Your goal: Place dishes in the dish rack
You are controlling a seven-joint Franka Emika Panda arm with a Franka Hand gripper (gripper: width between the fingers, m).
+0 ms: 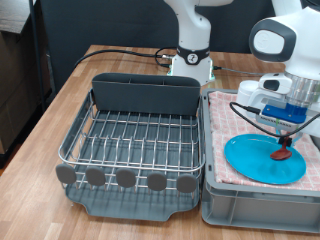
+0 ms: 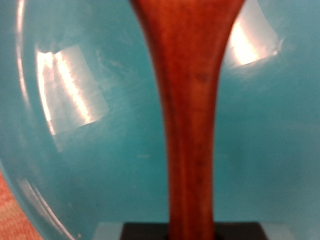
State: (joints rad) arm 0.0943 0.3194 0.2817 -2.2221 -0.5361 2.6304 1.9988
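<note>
Robot gripper (image 1: 285, 138) above blue plate (image 1: 262, 160) on pink checked cloth (image 1: 222, 130), jaws gripping roughly flat wooden spoon (image 1: 285, 152), empty dish rack (image 1: 135, 140) at exterior view's left, wooden table (image 1: 40, 130).

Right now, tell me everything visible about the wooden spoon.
The wooden spoon is reddish-brown, smooth and glossy. It lies roughly flat, its rounded end just over the blue plate; the gripper is closed on its handle. In the wrist view its handle widens from a narrow neck, against the plate's shiny surface. The plate lies on a pink checked cloth.
</note>
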